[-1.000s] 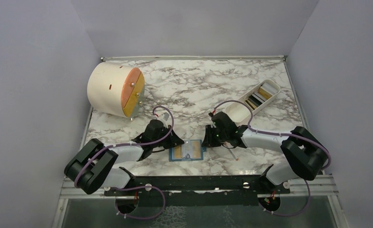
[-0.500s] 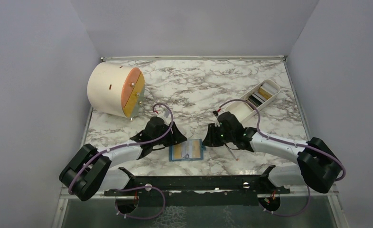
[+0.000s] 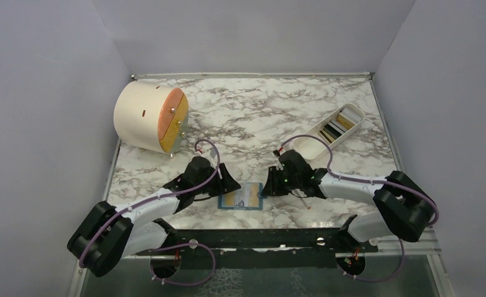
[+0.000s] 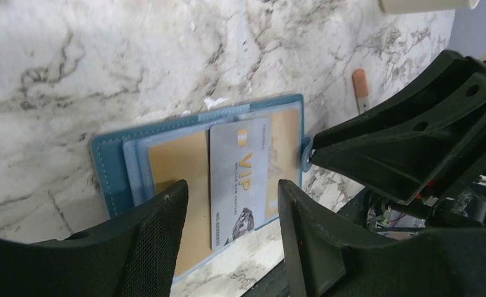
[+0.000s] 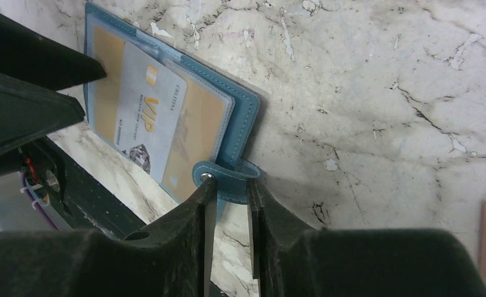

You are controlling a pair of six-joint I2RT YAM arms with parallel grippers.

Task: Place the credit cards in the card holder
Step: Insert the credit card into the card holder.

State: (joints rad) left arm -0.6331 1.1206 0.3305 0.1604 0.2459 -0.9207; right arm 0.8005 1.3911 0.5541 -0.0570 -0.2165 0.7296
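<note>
The teal card holder (image 3: 242, 198) lies open near the table's front edge. A gold card (image 4: 172, 154) sits in its clear pocket, and a grey VIP credit card (image 4: 240, 173) lies loose on top, within the holder's edges. My left gripper (image 4: 231, 189) hangs open over the grey card, holding nothing. My right gripper (image 5: 228, 182) is shut on the holder's snap strap (image 5: 231, 173) at the right edge. More credit cards (image 3: 339, 125) stand in the white tray.
The white oblong tray (image 3: 308, 148) stands at the back right. A cream round drawer unit (image 3: 149, 116) lies on its side at the back left. A thin white-and-red stick (image 3: 303, 201) rests just right of the holder, under my right arm.
My left gripper has opened from shut and let go of the grey card, which now lies on the open holder. My right gripper has stayed at the strap.
</note>
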